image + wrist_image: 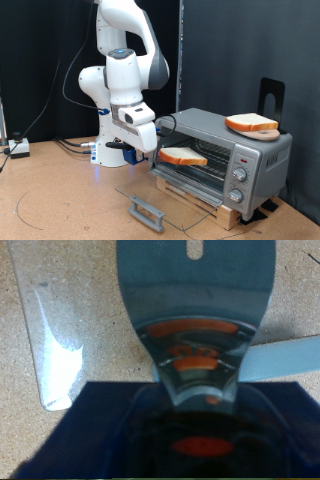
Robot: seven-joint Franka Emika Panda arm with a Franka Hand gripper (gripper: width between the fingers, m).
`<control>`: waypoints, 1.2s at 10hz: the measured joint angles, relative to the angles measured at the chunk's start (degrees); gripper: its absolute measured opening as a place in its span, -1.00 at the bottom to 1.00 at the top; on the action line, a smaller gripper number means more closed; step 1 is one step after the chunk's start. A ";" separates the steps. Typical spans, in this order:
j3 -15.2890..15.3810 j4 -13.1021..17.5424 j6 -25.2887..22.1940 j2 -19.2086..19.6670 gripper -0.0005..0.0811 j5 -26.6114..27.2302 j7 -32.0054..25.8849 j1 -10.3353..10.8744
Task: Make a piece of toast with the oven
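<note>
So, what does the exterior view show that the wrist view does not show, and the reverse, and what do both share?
Only the exterior view shows the whole oven with its knobs, a second bread slice lying on its top, and the robot arm. Only the wrist view shows the grey metal blade close up, with orange reflections in it. Both show the open glass door lying flat.
</note>
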 joint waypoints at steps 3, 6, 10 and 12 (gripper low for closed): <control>0.34 0.28 -1.82 0.00 -0.02 0.14 0.12 0.29; 2.33 -0.45 -1.84 0.00 -0.02 0.97 2.20 1.21; 5.75 -0.67 -1.73 -0.03 -0.02 3.95 6.94 3.62; 7.42 -0.67 -1.72 -0.03 -0.02 4.00 9.88 4.07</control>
